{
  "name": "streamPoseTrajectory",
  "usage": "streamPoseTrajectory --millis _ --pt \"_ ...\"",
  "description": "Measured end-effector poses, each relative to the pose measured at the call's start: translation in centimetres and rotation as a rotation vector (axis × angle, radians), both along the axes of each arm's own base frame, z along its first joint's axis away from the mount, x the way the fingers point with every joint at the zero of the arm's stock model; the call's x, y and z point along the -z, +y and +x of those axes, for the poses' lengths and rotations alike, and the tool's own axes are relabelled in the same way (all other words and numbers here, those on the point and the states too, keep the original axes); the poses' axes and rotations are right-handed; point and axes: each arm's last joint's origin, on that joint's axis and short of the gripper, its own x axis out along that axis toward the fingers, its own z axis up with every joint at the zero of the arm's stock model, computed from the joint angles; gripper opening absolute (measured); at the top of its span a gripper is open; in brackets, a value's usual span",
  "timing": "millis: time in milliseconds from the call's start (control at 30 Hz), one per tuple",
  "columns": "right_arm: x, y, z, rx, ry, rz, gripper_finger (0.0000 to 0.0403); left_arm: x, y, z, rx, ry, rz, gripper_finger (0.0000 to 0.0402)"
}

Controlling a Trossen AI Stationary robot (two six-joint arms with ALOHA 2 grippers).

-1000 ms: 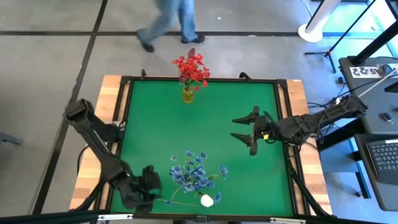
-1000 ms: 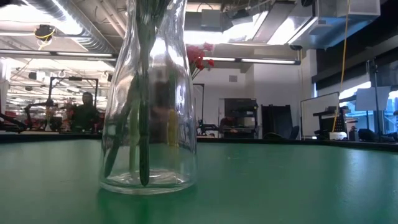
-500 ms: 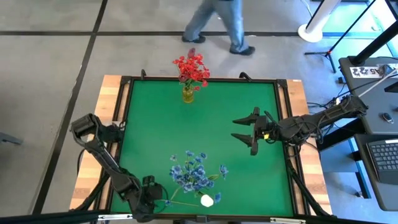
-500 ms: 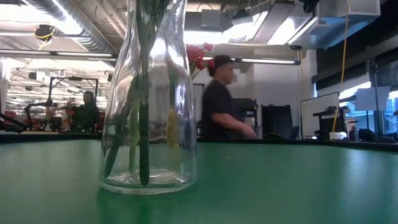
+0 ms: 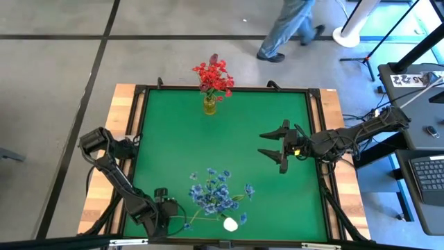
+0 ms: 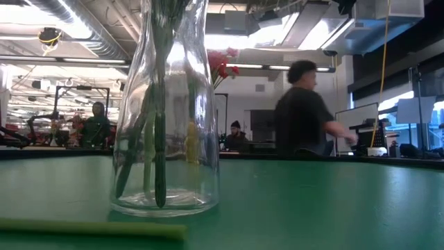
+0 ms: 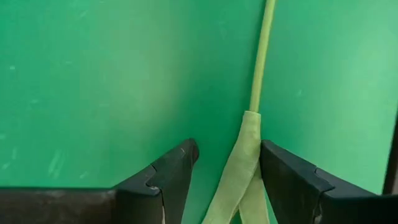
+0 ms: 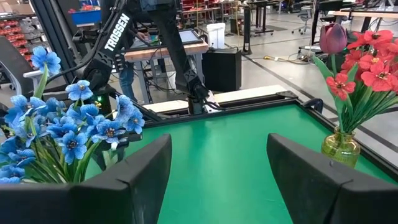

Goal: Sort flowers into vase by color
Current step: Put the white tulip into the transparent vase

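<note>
A white tulip (image 5: 230, 224) lies flat on the green mat at the near edge, and its stem (image 6: 90, 228) runs toward the table's left. My left gripper (image 5: 165, 210) is low over that stem and open; a finger stands on each side of the stem (image 7: 261, 56) and its leaf (image 7: 239, 168). Blue sprays (image 5: 215, 193) stand in a clear glass vase (image 6: 166, 104). Red sprays (image 5: 214, 75) and a dark rosebud (image 8: 333, 37) stand in a small yellow vase (image 5: 209, 105) at the far edge. My right gripper (image 5: 277, 148) hovers open right of centre. My left gripper comes from above, pointing down, with its open fingers (image 7: 286, 177) across the tulip's stem, which lies on the mat. The leaf runs close beside one finger. I cannot tell whether it touches.
A black frame and wooden rim (image 5: 121, 118) border the mat. Bare green mat (image 5: 173, 146) lies between the two vases and the arms. A person (image 5: 288, 28) walks on the floor beyond the far edge. A desk with a keyboard (image 5: 427, 173) stands to the right.
My left arm has folded lower and brought its gripper down at the near left corner onto the tulip's stem. The stem now shows along the bottom of the low view, where it did not before. A person has walked rightward beyond the far edge.
</note>
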Motion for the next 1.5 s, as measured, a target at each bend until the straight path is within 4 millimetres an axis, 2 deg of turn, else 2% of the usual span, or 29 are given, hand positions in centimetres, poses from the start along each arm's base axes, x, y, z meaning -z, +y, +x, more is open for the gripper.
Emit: streamPoseTrajectory --millis 200,467,600,767,1000,1133,1267,1500 --pt "0.0 0.0 0.0 0.0 0.001 -0.003 0.0261 0.1 0.5 -0.2 0.036 0.037 0.054 0.0137" --pt "0.0 0.0 0.0 0.0 0.002 -0.004 0.0261 -0.2 1.3 0.2 0.1 0.09 0.053 0.0024" --pt "0.0 0.0 0.0 0.0 0.002 -0.004 0.0261 -1.4 2.7 -0.2 0.029 0.21 0.01 0.0011" --pt "0.0 0.0 0.0 0.0 0.001 -0.004 0.0261 -6.3 3.4 -0.5 -0.048 0.222 -0.03 0.0006" --pt "0.0 0.0 0.0 0.0 0.0 -0.003 0.0261 -15.2 3.6 -1.6 -0.057 -0.004 -0.143 0.0004" --pt "0.0 0.0 0.0 0.0 0.0 -0.002 0.0261 -19.0 5.3 -3.2 -0.171 -0.077 -0.059 0.0003" --pt "-0.2 0.0 0.0 0.0 -0.015 -0.009 0.0261 -20.9 7.3 -4.0 -0.286 -0.102 0.108 0.0002" --pt "-1.4 0.0 0.1 -0.004 -0.125 -0.107 0.0261 -21.9 10.4 -2.0 -0.337 -0.154 0.171 0.0002"
